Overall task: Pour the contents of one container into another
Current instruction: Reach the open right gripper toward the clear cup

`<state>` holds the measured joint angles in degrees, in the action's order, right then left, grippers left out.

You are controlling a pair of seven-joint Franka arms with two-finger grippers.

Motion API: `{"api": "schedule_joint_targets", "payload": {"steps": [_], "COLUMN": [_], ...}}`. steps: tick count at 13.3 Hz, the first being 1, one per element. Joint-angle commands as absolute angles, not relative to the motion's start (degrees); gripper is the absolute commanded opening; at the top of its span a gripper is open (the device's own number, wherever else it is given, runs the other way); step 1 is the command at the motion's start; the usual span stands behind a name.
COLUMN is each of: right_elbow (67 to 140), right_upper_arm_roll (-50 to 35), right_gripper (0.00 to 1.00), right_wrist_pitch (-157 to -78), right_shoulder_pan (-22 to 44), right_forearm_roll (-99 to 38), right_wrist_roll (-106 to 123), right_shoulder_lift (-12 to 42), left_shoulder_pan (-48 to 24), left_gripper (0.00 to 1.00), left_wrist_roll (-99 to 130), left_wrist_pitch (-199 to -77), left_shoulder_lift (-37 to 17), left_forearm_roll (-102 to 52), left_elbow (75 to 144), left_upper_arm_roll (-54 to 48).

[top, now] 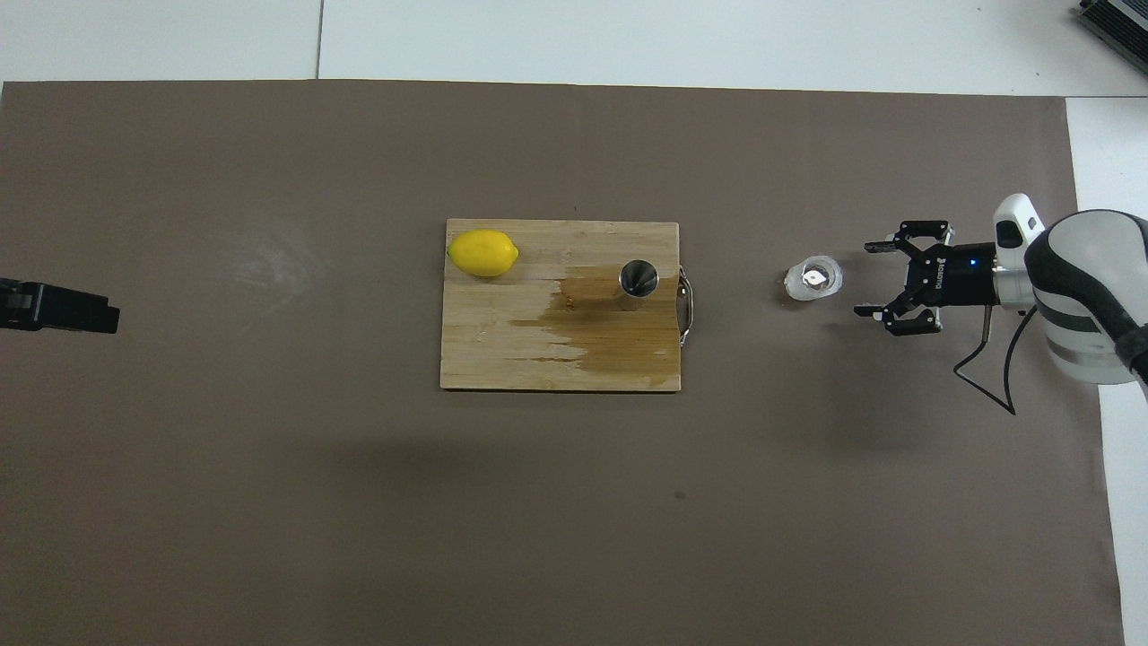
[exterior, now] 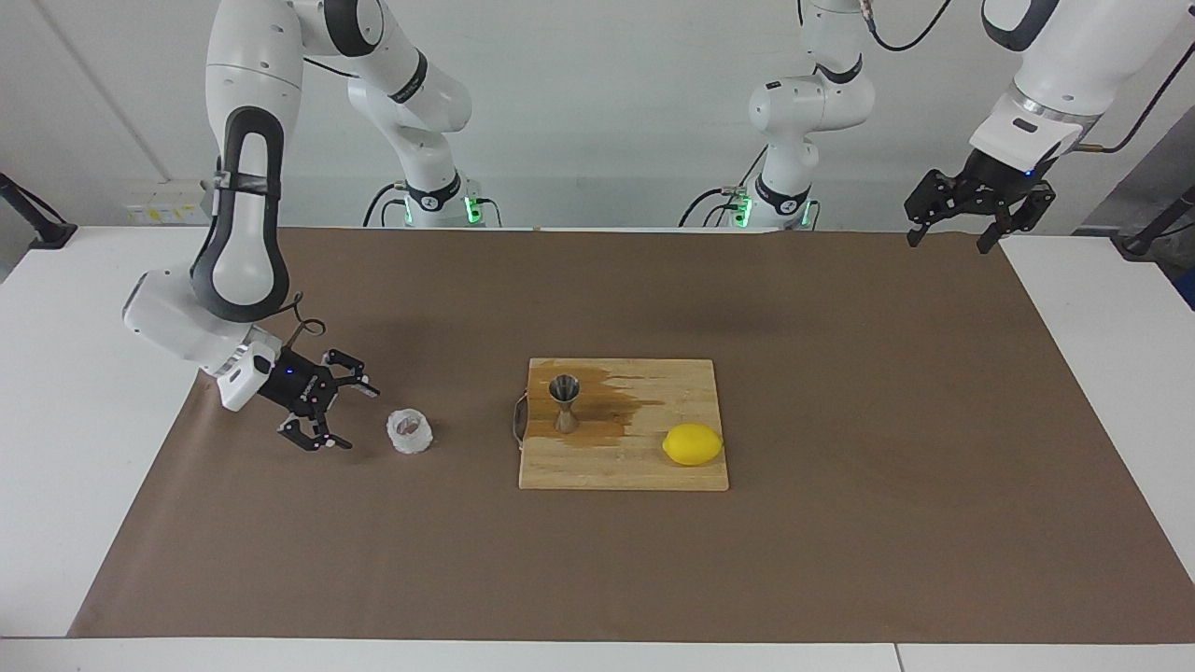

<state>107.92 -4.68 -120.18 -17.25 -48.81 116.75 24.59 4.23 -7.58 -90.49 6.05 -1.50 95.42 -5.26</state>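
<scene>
The small translucent whitish cup [exterior: 409,431] [top: 813,278] stands on the brown mat, between the cutting board and the right arm's end of the table. The steel jigger [exterior: 564,401] [top: 639,278] stands upright on the wooden cutting board [exterior: 635,467], on a dark wet patch. My right gripper [exterior: 359,418] [top: 863,277] hangs low just beside the cup, open, its fingers pointing at the cup with a small gap left. My left gripper [exterior: 946,243] is open and raised over the mat's edge at the left arm's end, holding nothing.
A yellow lemon [exterior: 693,444] [top: 483,253] lies on the board toward the left arm's end. The board has a metal handle [top: 687,305] on the edge facing the cup. A brown mat [exterior: 840,523] covers most of the table.
</scene>
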Motion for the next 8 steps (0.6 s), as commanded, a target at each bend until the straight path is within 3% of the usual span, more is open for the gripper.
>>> {"api": "schedule_joint_targets", "payload": {"steps": [1,8], "right_elbow": [107.93,108.98], "right_upper_arm_roll": [-5.27,-5.27], "right_gripper": [1.0,1.0], "right_wrist_pitch": [-119.88,-121.2], "right_shoulder_pan": [-17.14,-14.59], "right_forearm_roll": [-55.35,-55.9], "right_wrist_roll": [122.16,123.57], "right_shoulder_lift": [26.01,26.54], "left_shoulder_pan": [4.31,4.83], "left_gripper": [1.0,1.0], "left_wrist_roll": [-6.77,-6.59], "left_wrist_pitch": [-87.29,-87.19], "left_shoulder_lift": [7.29,7.82], "left_forearm_roll": [0.26,-0.44], "left_elbow": [95.98,96.68], "left_upper_arm_roll": [-6.06,-6.06]}}
